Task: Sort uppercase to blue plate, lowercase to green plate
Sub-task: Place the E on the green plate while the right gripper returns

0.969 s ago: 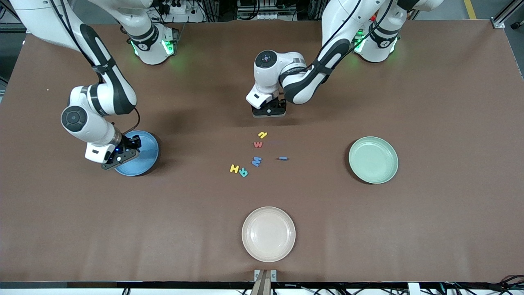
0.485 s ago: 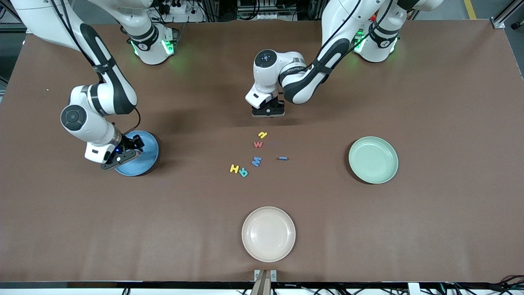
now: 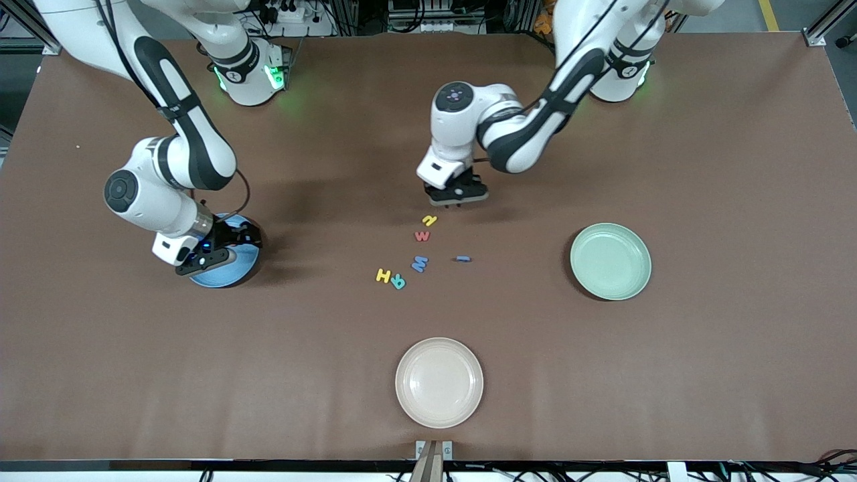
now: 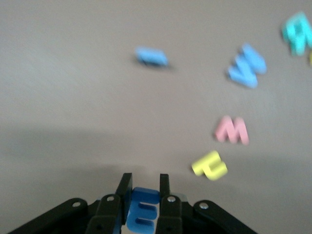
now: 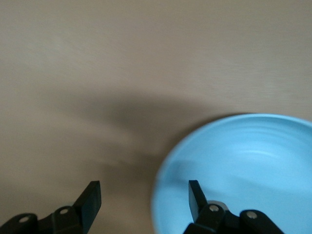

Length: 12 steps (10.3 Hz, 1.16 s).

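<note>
My left gripper [image 3: 457, 201] [image 4: 144, 180] is shut on a small blue lowercase m [image 4: 142, 209], above the table beside the yellow n [image 3: 429, 219] [image 4: 209, 165]. On the table lie the red w [image 3: 422, 235], thin blue i [image 3: 462, 258], larger blue W/M [image 3: 420, 263], yellow H [image 3: 383, 275] and teal R [image 3: 399, 282]. My right gripper [image 3: 224, 244] [image 5: 145, 187] is open and holds nothing; it hangs over the rim of the blue plate [image 3: 224, 271] [image 5: 253, 165]. The green plate [image 3: 610, 261] holds nothing.
A cream plate [image 3: 438, 381] sits near the front edge at mid-table. The right arm covers part of the blue plate in the front view.
The left gripper has shut on the blue m and shifted toward the letters and the green plate. The right gripper has opened and slid a little across the blue plate.
</note>
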Available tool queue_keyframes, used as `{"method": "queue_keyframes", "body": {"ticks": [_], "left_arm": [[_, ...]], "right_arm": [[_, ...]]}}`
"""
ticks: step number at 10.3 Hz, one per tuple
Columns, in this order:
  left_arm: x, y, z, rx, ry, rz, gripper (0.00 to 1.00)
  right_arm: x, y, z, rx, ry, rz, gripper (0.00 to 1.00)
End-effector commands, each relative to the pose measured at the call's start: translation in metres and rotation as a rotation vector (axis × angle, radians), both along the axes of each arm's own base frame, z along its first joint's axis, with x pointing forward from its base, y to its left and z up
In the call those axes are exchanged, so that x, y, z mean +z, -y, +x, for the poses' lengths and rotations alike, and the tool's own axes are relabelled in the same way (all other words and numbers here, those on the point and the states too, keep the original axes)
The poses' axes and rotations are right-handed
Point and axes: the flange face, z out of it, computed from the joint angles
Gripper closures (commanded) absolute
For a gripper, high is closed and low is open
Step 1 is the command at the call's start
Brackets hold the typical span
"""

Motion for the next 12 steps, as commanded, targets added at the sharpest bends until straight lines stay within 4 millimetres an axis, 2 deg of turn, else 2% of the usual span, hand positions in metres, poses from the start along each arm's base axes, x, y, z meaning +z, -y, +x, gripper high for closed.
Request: {"method": "queue_keyframes", "body": {"ticks": [1,3,5,6,7,9,10,11,12], "left_arm": [[0.025,-0.056,0.038,0.116,0.000,0.026,1.00],[0.030,-0.121,0.087,0.150,-0.028,0.066,1.00],[0.033,-0.207,0.133,0.154,-0.083,0.093,1.00],[0.028,-0.249,0.146,0.139,-0.136,0.107,1.00],[0.027,-0.279,0.154,0.125,-0.174,0.122,1.00],[0.025,-0.317,0.167,0.103,-0.197,0.111,1.00],[0.024,-0.320,0.173,0.109,-0.199,0.102,1.00],[0.022,-0.321,0.175,0.111,-0.202,0.098,1.00],[0.020,-0.321,0.174,0.111,-0.206,0.097,0.34]], "right_arm": [[0.018,-0.049,-0.003,-0.163,0.008,0.079,0.21],[0.027,-0.115,-0.003,-0.262,0.022,0.087,0.21],[0.036,-0.176,-0.005,-0.315,0.005,0.089,0.22],[0.036,-0.201,-0.003,-0.348,0.006,0.064,0.22],[0.033,-0.221,0.000,-0.379,0.016,0.023,0.22],[0.012,-0.247,0.008,-0.417,0.078,-0.083,0.24],[-0.004,-0.256,0.015,-0.448,0.106,-0.117,0.25],[-0.013,-0.265,0.025,-0.504,0.115,-0.121,0.25],[-0.016,-0.273,0.030,-0.526,0.112,-0.108,0.26]]}}
